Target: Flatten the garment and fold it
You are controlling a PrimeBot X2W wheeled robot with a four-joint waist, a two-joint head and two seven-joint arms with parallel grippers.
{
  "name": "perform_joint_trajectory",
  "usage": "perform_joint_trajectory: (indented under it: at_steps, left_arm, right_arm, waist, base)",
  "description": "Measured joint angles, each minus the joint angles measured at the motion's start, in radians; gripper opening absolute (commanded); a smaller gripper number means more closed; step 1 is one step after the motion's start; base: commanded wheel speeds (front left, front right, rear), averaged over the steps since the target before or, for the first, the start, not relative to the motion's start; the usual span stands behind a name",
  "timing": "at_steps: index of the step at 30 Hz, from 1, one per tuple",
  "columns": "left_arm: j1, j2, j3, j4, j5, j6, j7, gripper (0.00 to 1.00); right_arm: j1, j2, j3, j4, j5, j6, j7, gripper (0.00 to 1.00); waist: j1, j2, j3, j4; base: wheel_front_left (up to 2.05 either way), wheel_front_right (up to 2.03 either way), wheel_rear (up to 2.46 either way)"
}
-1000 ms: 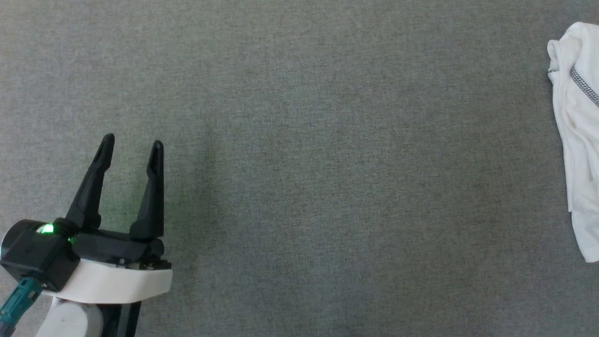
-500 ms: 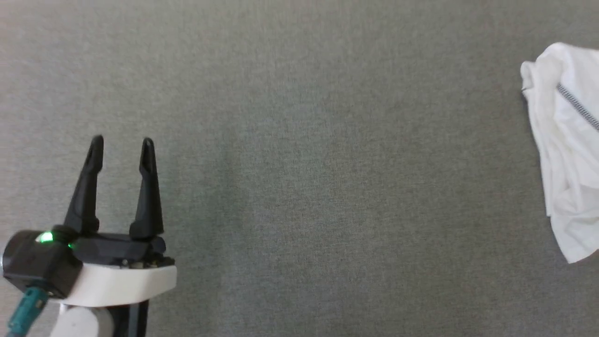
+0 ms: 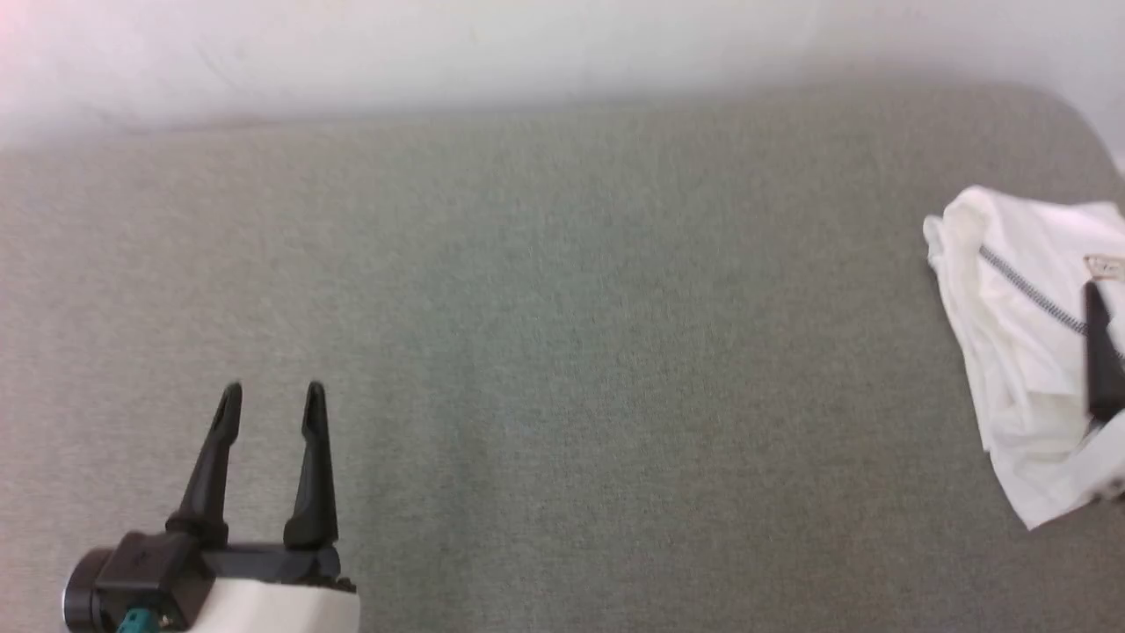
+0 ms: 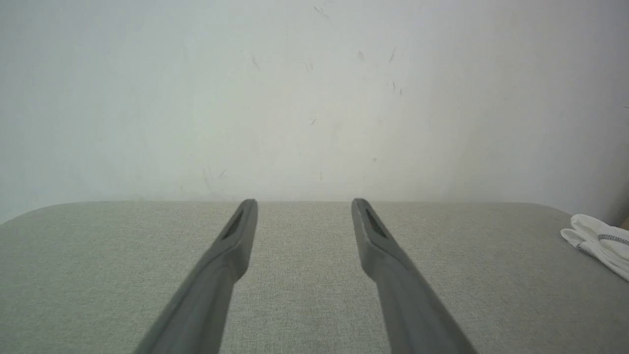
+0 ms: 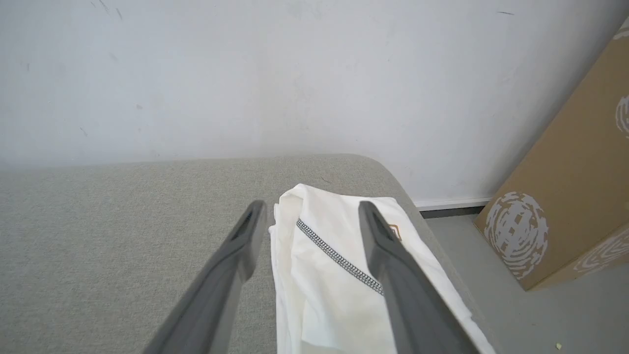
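Observation:
The garment (image 3: 1024, 334), a white shirt with a grey zigzag seam and a small brown-outlined patch, lies loosely folded at the right end of the grey surface (image 3: 562, 352). It also lies small at the far right of the left wrist view (image 4: 599, 243). In the right wrist view the garment (image 5: 334, 275) lies under and between my right gripper (image 5: 312, 209) fingers, which stand open above it, holding nothing. One dark right finger (image 3: 1100, 360) crosses the cloth at the head view's right edge. My left gripper (image 3: 271, 397) (image 4: 304, 204) is open and empty at the lower left, far from the garment.
A white wall (image 3: 439, 53) runs behind the grey surface. The surface's right end is rounded; beyond it lie a grey floor (image 5: 516, 314) and a brown cardboard box (image 5: 570, 187) leaning against the wall.
The camera has tilted up and turned right, bringing the wall and more of the garment into view. A right finger now shows over the cloth. The left gripper stays open.

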Motion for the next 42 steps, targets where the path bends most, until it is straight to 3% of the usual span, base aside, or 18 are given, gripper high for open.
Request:
perform_joint_trajectory:
  at_steps: [7, 17, 35, 36, 42]
  left_arm:
    - [0.068, -0.034, 0.022, 0.023, 0.000, -0.035, 0.000, 1.00]
    - [0.110, -0.070, 0.030, 0.072, 0.026, -0.044, 0.000, 1.00]
    - [0.171, -0.120, 0.035, 0.111, 0.077, -0.049, 0.000, 1.00]
    - [0.171, -0.123, 0.040, 0.110, 0.077, -0.049, 0.000, 0.00]
    - [0.170, -0.123, 0.036, 0.111, 0.077, -0.049, 0.002, 0.00]
  right_arm:
    - [0.143, 0.109, 0.047, -0.068, -0.025, 0.000, -0.172, 1.00]
    - [0.273, 0.138, 0.119, -0.055, -0.054, 0.000, -0.387, 1.00]
    - [0.322, 0.139, 0.140, 0.089, -0.066, 0.000, -0.472, 1.00]
    - [0.322, 0.139, 0.139, 0.090, -0.066, 0.000, -0.473, 0.00]
    - [0.322, 0.138, 0.141, 0.090, -0.066, 0.000, -0.471, 0.00]
  waist:
    - [0.0001, 0.0000, -0.094, 0.023]
    - [0.0002, 0.0000, -0.181, 0.061]
    - [0.0003, 0.0000, -0.230, 0.066]
    - [0.0003, 0.0000, -0.230, 0.065]
    - [0.0003, 0.0000, -0.230, 0.064]
  base:
    - [0.00, 0.00, 0.00]
    - [0.00, 0.00, 0.00]
    - [0.00, 0.00, 0.00]
    - [0.00, 0.00, 0.00]
    - [0.00, 0.00, 0.00]
